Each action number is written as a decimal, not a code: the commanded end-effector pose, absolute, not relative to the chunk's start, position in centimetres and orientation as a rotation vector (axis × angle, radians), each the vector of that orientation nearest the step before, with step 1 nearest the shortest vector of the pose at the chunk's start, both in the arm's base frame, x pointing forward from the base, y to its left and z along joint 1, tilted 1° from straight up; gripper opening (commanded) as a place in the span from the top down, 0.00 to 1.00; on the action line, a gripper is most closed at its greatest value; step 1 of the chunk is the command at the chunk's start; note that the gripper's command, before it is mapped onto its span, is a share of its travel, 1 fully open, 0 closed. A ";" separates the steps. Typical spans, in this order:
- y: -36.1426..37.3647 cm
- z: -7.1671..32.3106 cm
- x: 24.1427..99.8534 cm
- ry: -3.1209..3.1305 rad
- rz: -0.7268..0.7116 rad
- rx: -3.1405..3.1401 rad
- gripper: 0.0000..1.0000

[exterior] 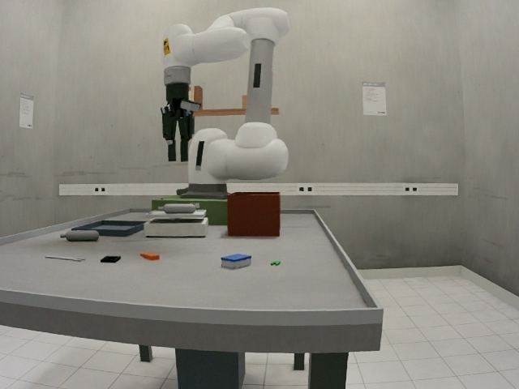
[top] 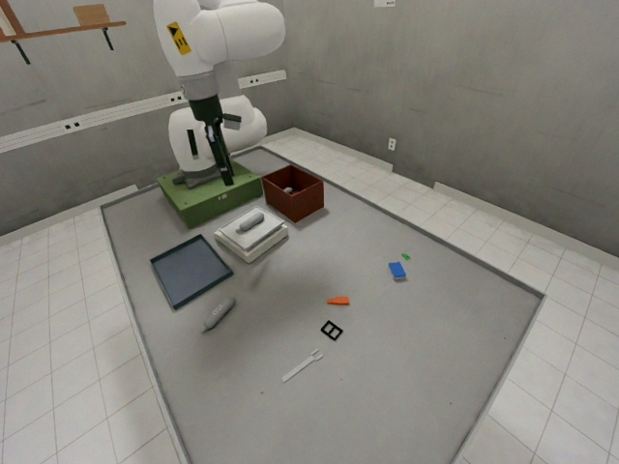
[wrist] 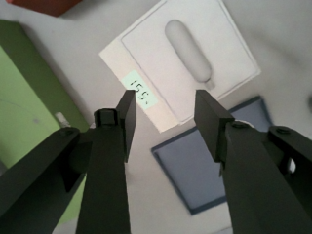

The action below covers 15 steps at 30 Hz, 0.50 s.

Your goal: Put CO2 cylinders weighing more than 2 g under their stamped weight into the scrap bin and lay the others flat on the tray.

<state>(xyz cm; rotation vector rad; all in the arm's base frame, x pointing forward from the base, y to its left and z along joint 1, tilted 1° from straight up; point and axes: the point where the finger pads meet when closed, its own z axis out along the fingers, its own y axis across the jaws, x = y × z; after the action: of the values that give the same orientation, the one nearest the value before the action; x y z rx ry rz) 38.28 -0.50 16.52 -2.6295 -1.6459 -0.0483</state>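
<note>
A grey CO2 cylinder (top: 250, 220) lies flat on the white scale (top: 251, 233); it also shows in the wrist view (wrist: 189, 51). The scale's green display (wrist: 140, 94) shows digits that begin 155. My gripper (top: 227, 175) hangs high above the scale, partly open, with nothing between its fingers. A second cylinder (top: 219, 312) lies on the table in front of the dark blue tray (top: 190, 270), which holds nothing. A third cylinder (top: 287, 189) lies inside the red-brown scrap bin (top: 293, 191).
The green robot base (top: 210, 191) stands just behind the scale. On the table's near half lie a white fork (top: 302, 365), a black frame (top: 331, 330), an orange wedge (top: 338, 300), a blue block (top: 397, 270) and a small green piece (top: 405, 255).
</note>
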 end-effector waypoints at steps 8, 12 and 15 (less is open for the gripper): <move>-1.3 19.7 34.1 -0.771 -0.030 -3.009 0.61; -1.3 19.7 34.1 -0.466 -0.015 -3.079 0.61; -1.3 19.7 34.1 -0.302 0.001 -3.111 0.61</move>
<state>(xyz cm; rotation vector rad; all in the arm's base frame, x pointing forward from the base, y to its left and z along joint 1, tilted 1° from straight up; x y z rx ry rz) 34.11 -1.23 19.58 -3.0258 -0.5775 -0.0450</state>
